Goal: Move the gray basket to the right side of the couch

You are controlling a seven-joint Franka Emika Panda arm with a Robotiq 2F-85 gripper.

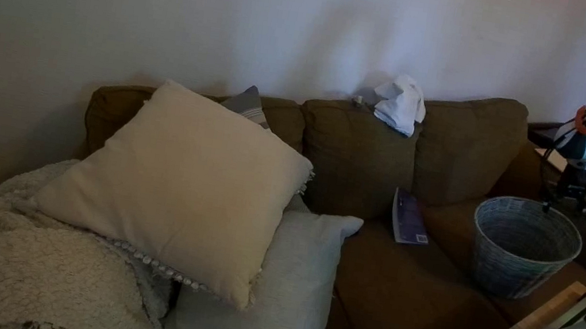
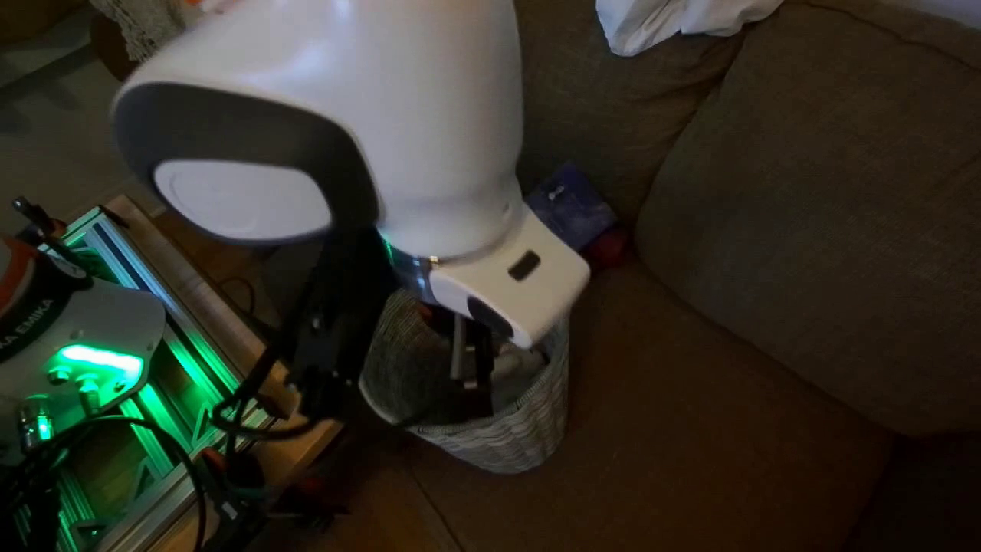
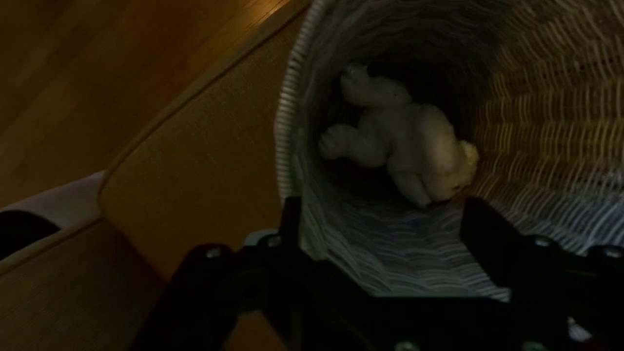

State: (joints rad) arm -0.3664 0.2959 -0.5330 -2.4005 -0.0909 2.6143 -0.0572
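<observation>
Two fingers [image 3: 291, 219] stand wide apart with nothing clamped between them, and the grasp seems to turn on the rim [image 3: 282, 117] of the basket [image 1: 509, 272]: one finger overlaps that rim in the wrist view, the other shows against the basket's inside. Whether either touches, I cannot tell. The basket sits roughly upright on the couch [image 1: 400, 302], mouth up, below the gripper [image 3: 382, 209]. Being round, it offers no long side; straddling the basket's wall before closing should serve. The lone arm [image 2: 452, 130] is arched over the basket, wrist pointing down. A toy [image 3: 414, 141] lies inside the basket.
</observation>
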